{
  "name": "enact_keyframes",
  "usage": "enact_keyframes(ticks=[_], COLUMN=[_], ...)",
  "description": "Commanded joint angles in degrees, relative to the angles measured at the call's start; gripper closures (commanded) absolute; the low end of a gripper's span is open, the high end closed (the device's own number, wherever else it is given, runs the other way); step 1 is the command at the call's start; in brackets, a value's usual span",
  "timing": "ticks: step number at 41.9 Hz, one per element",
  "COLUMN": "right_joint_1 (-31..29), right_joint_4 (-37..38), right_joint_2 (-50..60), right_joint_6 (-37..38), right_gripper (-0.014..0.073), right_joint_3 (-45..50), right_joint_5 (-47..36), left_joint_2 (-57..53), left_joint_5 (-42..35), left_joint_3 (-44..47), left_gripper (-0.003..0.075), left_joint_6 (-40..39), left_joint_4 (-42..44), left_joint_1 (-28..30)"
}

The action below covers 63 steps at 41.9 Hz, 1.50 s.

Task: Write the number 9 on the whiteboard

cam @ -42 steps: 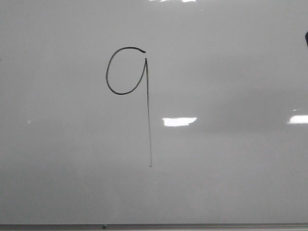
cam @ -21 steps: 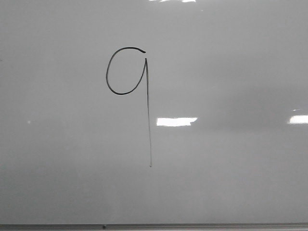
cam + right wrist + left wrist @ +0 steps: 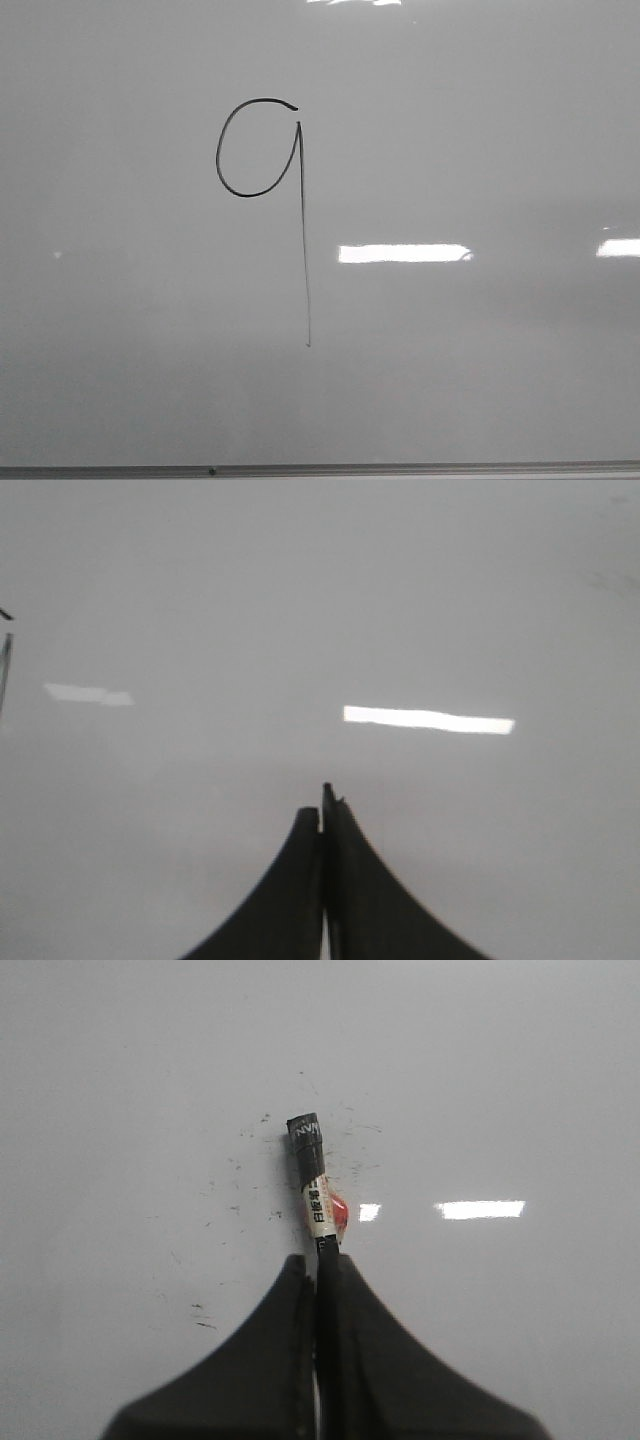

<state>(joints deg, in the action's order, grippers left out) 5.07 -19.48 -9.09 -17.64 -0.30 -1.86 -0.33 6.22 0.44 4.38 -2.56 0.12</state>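
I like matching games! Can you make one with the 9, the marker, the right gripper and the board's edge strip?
Things:
1. 9
2. marker
3. right gripper
4. edge strip

States:
A. shut, with nothing in it
B. clamped in the left gripper
C. grey line along the bottom of the whiteboard
D. black loop with a long thin stem

Pairs: 1-D, 2-B, 3-A, 4-C
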Motion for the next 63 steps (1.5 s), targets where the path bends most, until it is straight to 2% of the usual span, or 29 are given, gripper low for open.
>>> enact_keyframes(ticks=[1, 4, 10, 15, 63], right_joint_1=[-4.5, -7.5, -9.5, -9.6, -9.6], right_joint_4=[2.5, 6.6, 12.4, 14.3, 14.3], right_joint_2=[4.1, 7.6, 10.7, 10.7, 10.7], right_joint_6=[3.4, 4.1, 11.1, 14.7, 14.7], right_gripper=[0.0661, 0.0661, 0.0661, 0.0661, 0.0661], right_joint_3=[1.9, 1.5, 1.7, 1.7, 1.7], right_joint_5=[-2.0, 6.6, 13.5, 14.0, 14.3], left_joint_2=[-1.1, -1.1, -1.1, -1.1, -1.1], left_joint_5=[-5.1, -5.1, -5.1, -5.1, -5.1], left_joint_3=[0.1, 0.1, 0.1, 0.1, 0.1], left_gripper=[0.0739, 0.0739, 0.0739, 0.0739, 0.0739], left_joint_6=[-0.6, -0.6, -0.6, -0.6, -0.6], left_joint_4=[0.1, 0.1, 0.1, 0.1, 0.1], left_joint_1=[0.0, 0.0, 0.0, 0.0, 0.0])
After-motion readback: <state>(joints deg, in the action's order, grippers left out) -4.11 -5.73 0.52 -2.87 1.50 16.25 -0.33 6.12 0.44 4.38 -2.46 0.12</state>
